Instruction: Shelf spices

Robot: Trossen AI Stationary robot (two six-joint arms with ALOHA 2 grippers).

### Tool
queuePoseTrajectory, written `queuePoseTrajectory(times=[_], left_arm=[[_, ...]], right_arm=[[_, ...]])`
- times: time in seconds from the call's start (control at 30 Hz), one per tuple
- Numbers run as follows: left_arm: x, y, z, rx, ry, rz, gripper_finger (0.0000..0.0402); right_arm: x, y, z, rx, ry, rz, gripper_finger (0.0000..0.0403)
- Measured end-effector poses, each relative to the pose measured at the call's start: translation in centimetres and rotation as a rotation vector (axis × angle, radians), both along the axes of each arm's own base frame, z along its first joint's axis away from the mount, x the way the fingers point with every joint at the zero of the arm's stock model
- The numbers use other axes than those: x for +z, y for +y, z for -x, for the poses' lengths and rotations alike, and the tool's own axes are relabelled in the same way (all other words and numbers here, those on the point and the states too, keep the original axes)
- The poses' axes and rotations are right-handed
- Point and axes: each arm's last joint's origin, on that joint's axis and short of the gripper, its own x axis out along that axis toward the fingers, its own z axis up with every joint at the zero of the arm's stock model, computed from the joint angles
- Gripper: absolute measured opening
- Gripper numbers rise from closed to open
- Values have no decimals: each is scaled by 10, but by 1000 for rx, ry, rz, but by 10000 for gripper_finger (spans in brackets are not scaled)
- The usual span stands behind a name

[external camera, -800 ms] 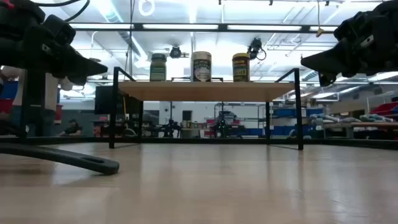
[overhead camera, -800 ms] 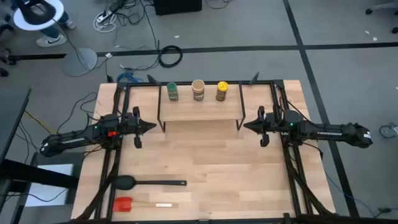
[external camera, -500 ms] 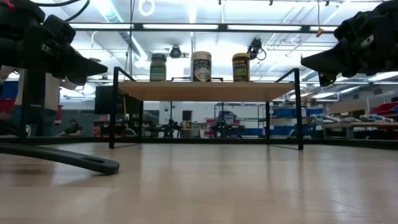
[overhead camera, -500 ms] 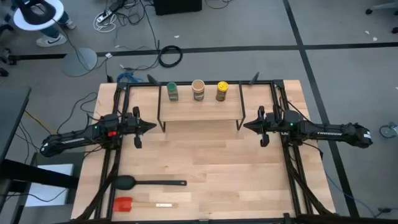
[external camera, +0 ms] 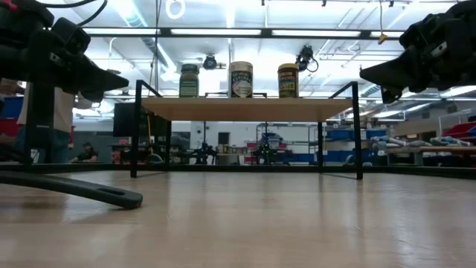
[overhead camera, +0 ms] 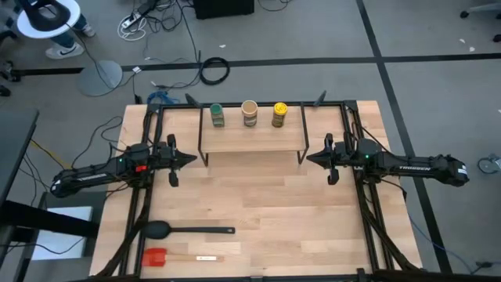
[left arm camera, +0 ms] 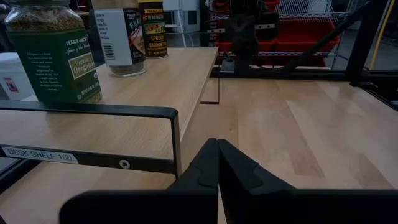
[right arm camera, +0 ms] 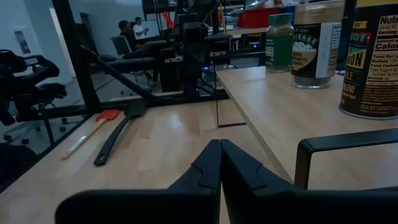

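Left gripper (overhead camera: 190, 159) has its jaws pressed together on nothing, tips pointing at the left end of the shelf (overhead camera: 252, 138) from just beside it, clear of the tabletop. Right gripper (overhead camera: 310, 160) mirrors it at the shelf's right end, jaws likewise together and holding nothing. Both arms reach in from the table's sides, level with each other.

Between them the shelf sits at the far side of the table (overhead camera: 258, 204), and all three spice jars stand upright in a row along its back edge: the green-lidded jar (overhead camera: 217, 114) on the left, the beige-topped jar (overhead camera: 250, 113) in the middle, the yellow-lidded jar (overhead camera: 279, 114) on the right, each a little apart from its neighbour.

Down at the near left corner, the black spoon (overhead camera: 188, 230) lies flat, with the red spatula (overhead camera: 180, 257) just below it, well apart from the shelf.
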Motion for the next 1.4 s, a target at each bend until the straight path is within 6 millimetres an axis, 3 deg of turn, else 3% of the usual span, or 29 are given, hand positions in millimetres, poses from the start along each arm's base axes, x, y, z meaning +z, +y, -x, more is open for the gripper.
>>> queuePoseTrajectory(times=[0.17,0.33,0.53,0.77,0.93,1.2,1.4], left_arm=[[0,0,0,0,0,0,5],[0,0,0,0,0,0,5],[0,0,0,0,0,0,5],[0,0,0,0,0,0,5],[0,0,0,0,-1,0,5],[0,0,0,0,-1,0,5],[0,0,0,1,0,0,5]], right_arm=[[17,-2,1,-78,-134,125,9],[67,-5,8,-228,-366,142,9],[131,-7,9,-284,-418,68,9],[207,-12,-15,-247,-410,-17,9],[247,-17,-38,-228,-448,-92,9],[271,-32,-74,-350,-497,-3,9],[268,-52,-100,-410,-474,-3,9]])
